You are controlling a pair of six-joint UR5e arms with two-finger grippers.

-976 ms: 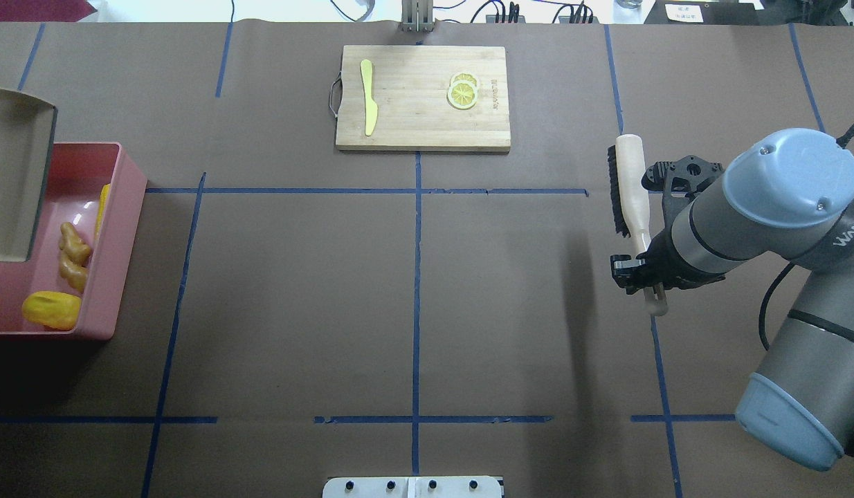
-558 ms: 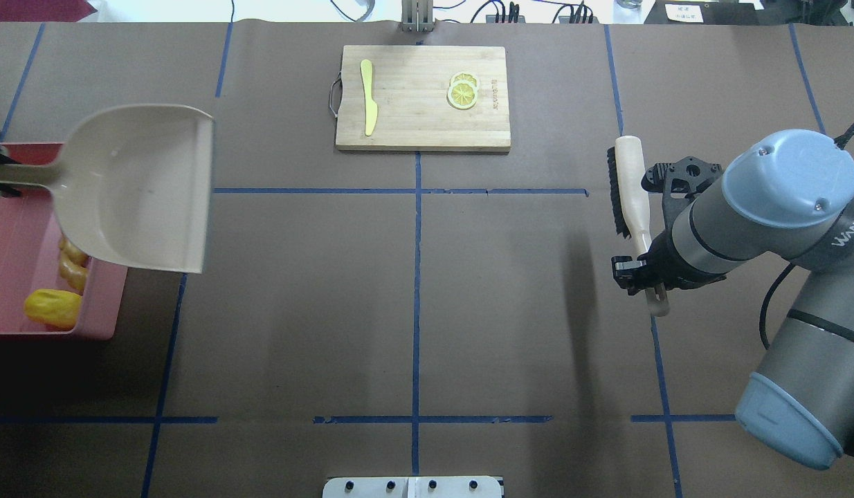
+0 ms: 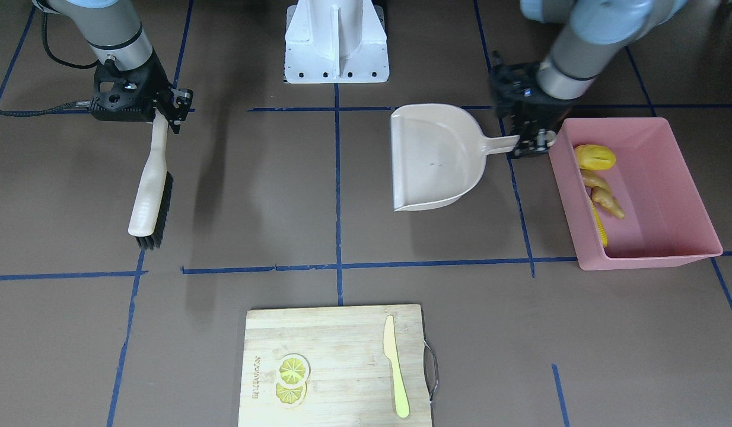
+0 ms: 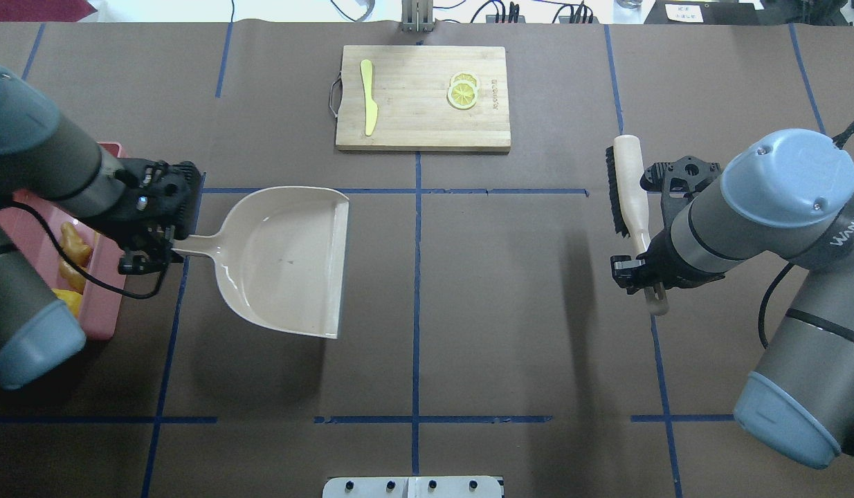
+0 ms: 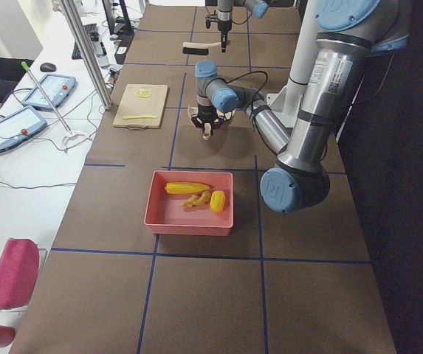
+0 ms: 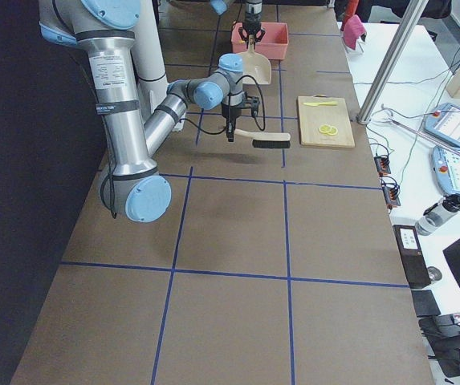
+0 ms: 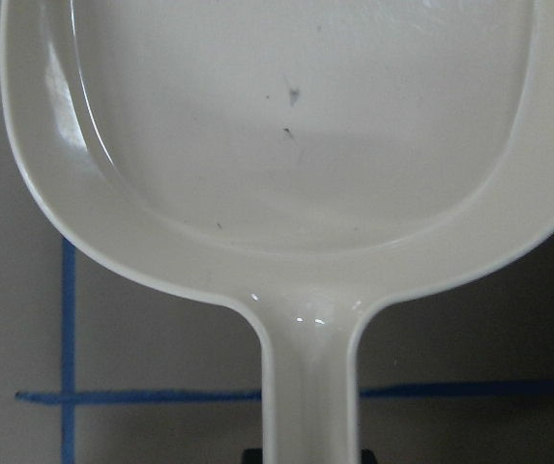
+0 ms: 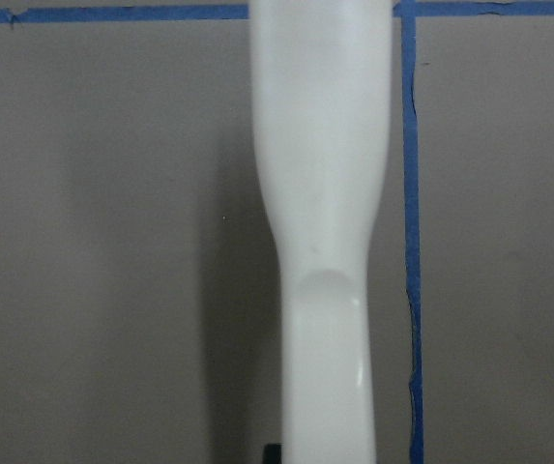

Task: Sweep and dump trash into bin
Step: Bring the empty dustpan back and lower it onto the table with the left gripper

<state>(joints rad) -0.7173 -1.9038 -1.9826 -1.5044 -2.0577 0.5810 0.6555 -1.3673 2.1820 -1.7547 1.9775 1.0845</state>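
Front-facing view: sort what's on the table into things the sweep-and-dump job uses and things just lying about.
Job in hand:
bin; corn cob, potato-like lump and ginger root inside it; dustpan, held by the left gripper; brush, held by the right gripper.

Lying about:
cutting board; lemon slices and knife on it.

Bin [image 3: 651, 260] at the robot's left end, brush [image 3: 149, 190] at its right, board [image 3: 336, 356] on the far side, centre.
In the bin, along the wall nearest the dustpan [image 3: 437, 160], lie the potato [image 3: 595, 156] (closest to the robot), then the ginger root [image 3: 603, 193], then the corn cob [image 3: 598, 222]. The left gripper [image 3: 535, 144] holds the dustpan just beside the bin; the right gripper [image 3: 164, 115] holds the brush. On the board, the knife [image 3: 397, 367] lies to the robot's left of the lemon slices [image 3: 292, 379].
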